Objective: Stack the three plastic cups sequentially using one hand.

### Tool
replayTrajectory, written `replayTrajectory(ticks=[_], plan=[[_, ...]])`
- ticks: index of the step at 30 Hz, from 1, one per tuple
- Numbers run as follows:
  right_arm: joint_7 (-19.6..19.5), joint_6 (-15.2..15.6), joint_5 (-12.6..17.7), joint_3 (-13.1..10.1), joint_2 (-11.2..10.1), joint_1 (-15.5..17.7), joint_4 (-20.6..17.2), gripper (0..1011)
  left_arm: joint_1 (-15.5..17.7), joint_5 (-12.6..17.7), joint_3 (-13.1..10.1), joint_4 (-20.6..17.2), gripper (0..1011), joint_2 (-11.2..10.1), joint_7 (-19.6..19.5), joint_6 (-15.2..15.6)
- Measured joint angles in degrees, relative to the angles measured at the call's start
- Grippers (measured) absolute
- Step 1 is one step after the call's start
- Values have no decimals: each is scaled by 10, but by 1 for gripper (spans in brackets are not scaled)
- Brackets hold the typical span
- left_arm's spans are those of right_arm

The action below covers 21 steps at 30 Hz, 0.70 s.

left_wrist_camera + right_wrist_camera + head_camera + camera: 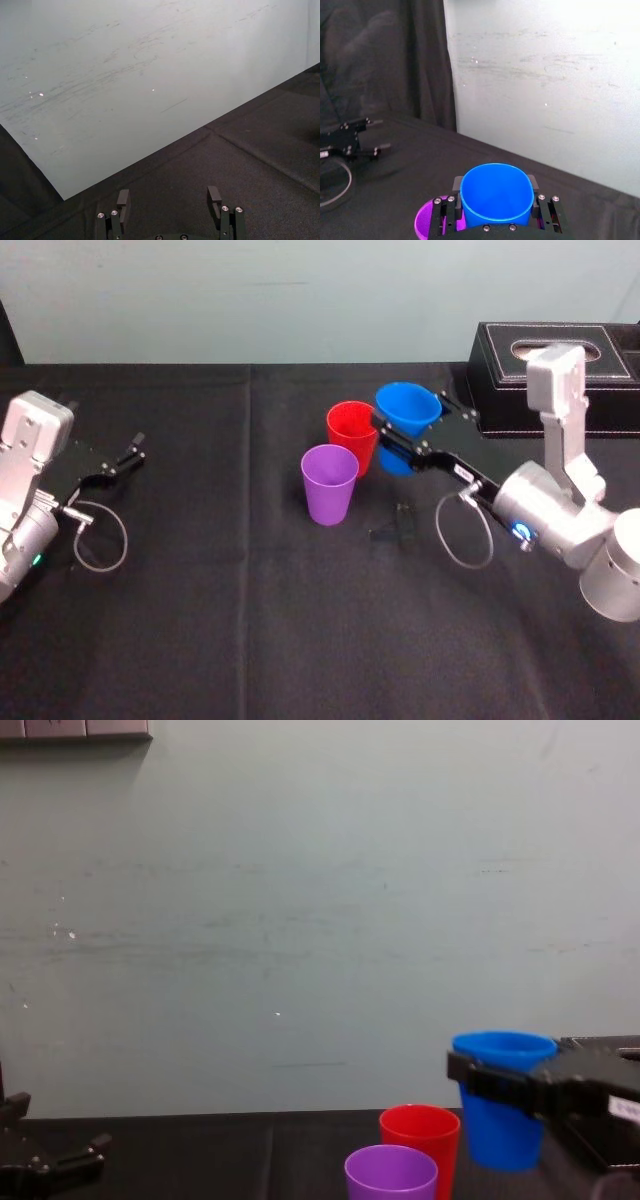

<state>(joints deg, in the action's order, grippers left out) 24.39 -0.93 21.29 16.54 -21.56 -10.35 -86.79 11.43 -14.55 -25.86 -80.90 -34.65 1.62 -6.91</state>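
Right gripper (pixel 495 197) sits closest to its wrist lens, clenched on the blue cup (pixel 408 406), one finger either side of the wall just under the rim. Cup is held mouth up, clear of the black cloth (pixel 200 590) and just right of the red cup (pixel 351 430), its rim higher than red's. Purple cup (pixel 329 483) stands nearer, just left of red; cannot tell whether those two touch. Left gripper (pixel 128 453) is parked far left, fingers apart, empty.

Risks, as judged:
- Blue's base looks low enough to clip red's rim on the way across, tipping red into purple.
- Smooth tapered wall may slip down through the fingers.
- An off-centre release would leave blue cocked in red.

All three cups are the same size, of smooth tapered plastic, upright, mouths open.
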Motion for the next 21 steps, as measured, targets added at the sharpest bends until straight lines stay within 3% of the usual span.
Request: replayTrajectory(ticks=[9, 21], plan=[[-5, 29, 4, 25, 23, -65, 38, 734, 0, 0, 0, 0, 1005, 0, 0, 0], [-5, 27, 4, 47, 49, -124, 97, 735, 0, 0, 0, 0, 1005, 0, 0, 0]])
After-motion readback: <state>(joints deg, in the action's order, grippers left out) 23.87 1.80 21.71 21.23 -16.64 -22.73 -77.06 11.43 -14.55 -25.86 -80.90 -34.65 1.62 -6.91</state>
